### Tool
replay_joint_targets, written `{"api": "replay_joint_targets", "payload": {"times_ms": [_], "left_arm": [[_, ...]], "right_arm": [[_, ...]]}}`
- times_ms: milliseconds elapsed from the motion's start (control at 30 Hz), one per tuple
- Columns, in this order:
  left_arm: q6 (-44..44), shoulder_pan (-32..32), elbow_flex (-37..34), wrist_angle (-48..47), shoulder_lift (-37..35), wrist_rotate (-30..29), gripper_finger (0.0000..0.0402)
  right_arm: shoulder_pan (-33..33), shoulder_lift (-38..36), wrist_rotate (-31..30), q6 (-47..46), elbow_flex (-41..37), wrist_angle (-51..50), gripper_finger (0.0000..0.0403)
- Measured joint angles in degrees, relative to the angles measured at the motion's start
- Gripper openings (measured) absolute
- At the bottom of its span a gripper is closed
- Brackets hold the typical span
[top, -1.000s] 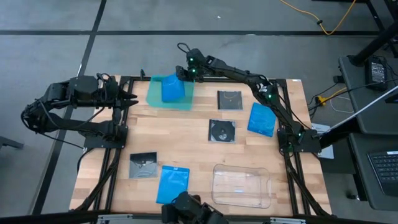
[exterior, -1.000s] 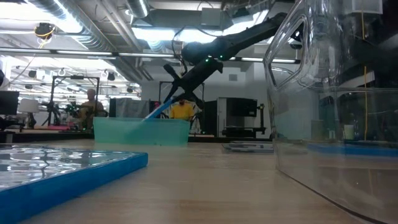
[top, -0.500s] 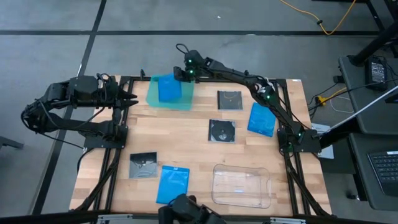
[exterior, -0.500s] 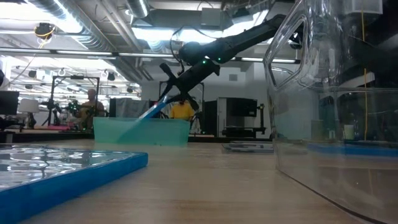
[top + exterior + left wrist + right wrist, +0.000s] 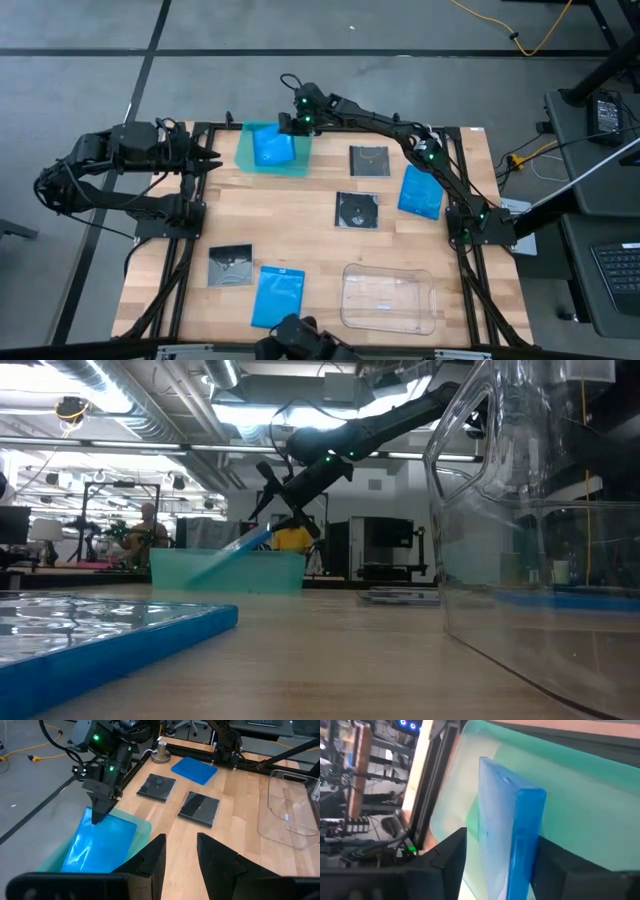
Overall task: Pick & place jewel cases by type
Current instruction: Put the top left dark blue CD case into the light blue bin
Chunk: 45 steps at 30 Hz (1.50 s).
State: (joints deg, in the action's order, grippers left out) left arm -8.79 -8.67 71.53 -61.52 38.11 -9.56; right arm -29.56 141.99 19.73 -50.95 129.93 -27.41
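A teal tray (image 5: 248, 152) stands at the table's far edge. One blue jewel case (image 5: 272, 148) lies slanted in it, lower end on the tray floor, upper end (image 5: 258, 540) above the rim. My right gripper (image 5: 289, 123) is open over that raised end, one finger on each side of the case (image 5: 512, 840). My left gripper (image 5: 207, 158) hovers open at the table's left edge, with nothing between its fingers (image 5: 155, 857). Two more blue cases (image 5: 420, 192) (image 5: 277, 296) and three dark square cases (image 5: 369, 160) (image 5: 356, 210) (image 5: 230, 266) lie flat on the table. My right gripper's fingers (image 5: 451, 857) stand on either side of the blue case's raised end (image 5: 527, 820), coming from above and slanting down. A gap shows beside one finger; whether the other one touches the case, I cannot tell.
A large clear plastic tray (image 5: 388, 298) stands near the front edge, to the right. Bare wood lies between the cases in the middle of the table. Dark frame rails run along the table's left and right sides.
My right gripper has opened and let go of the blue case, shifting a little while staying at the same height. The case's upper end has sunk, so it now leans lower in the teal tray while its lower end stays on the tray floor.
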Motion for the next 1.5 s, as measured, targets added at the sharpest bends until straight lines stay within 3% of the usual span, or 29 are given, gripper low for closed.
{"api": "replay_joint_targets", "payload": {"times_ms": [233,600,833,1000,1200,1500], "left_arm": [[0.1,0.0,0.0,0.0,0.0,0.0,0.0102],[0.0,0.0,0.0,0.0,0.0,0.0,0.0102],[0.1,0.0,0.0,0.0,0.2,-1.0,0.0102],[0.1,0.0,0.0,0.6,0.3,-1.3,0.0102],[0.0,0.0,0.0,0.5,0.3,-1.3,0.0102],[0.0,0.0,0.0,0.5,0.3,-1.6,0.0102]], "right_arm": [[0.1,0.0,0.8,2.0,0.0,-0.4,0.0201],[0.3,0.0,-2.8,8.2,0.5,-8.3,0.0202],[0.6,-0.2,-9.6,14.1,5.1,-15.2,0.0202],[0.6,-0.3,-8.6,13.9,4.8,-16.1,0.0202],[2.0,-0.3,-13.5,16.5,4.7,-17.5,0.0202],[3.1,-0.3,-15.2,17.8,4.7,-16.8,0.0202]]}}
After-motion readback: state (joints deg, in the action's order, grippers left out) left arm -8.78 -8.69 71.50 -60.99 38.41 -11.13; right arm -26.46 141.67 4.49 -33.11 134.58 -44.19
